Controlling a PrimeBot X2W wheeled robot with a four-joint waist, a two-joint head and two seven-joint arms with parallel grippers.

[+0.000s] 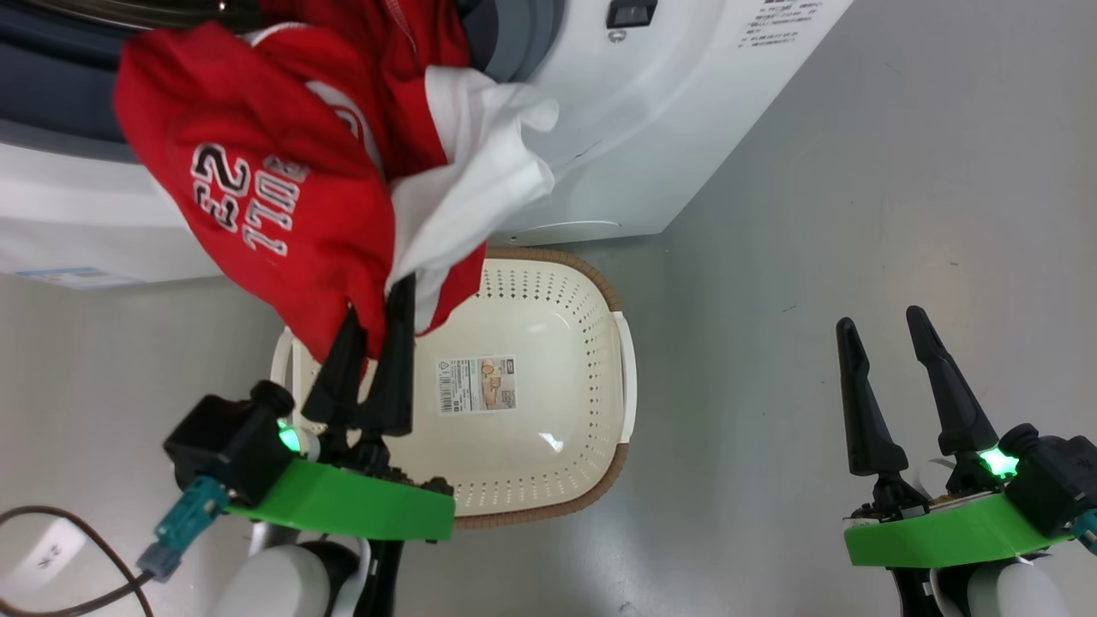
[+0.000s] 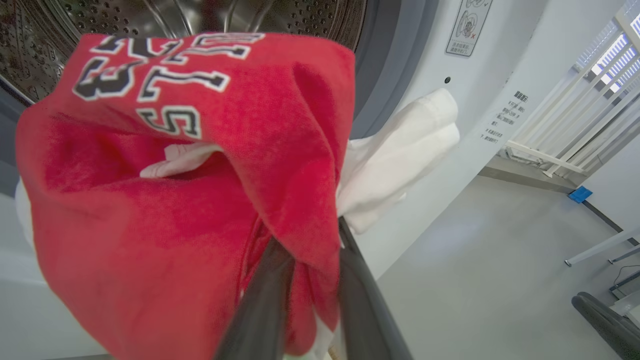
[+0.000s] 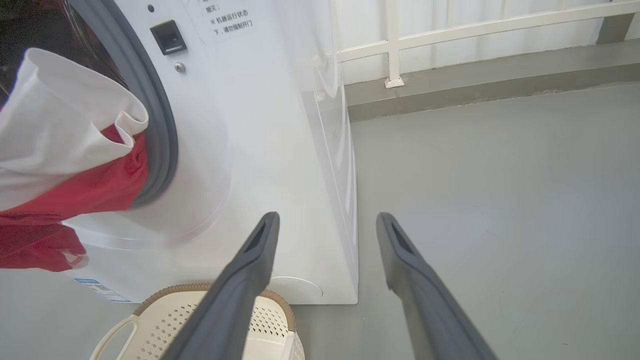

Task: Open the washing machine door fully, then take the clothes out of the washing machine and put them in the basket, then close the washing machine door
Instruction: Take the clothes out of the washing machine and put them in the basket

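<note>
The left gripper (image 1: 375,319) is clamped on a fold of the clothes (image 1: 257,188), whose red and white bulk bunches just beyond its fingertips and trails on into the mouth of the washing machine (image 1: 651,128). The basket (image 1: 591,291) sits on the floor beneath that gripper, close against the machine's front. The right gripper (image 1: 881,319) hangs with its jaws spread wide, well apart from the clothes, the machine's front corner ahead of its fingertips.
</note>
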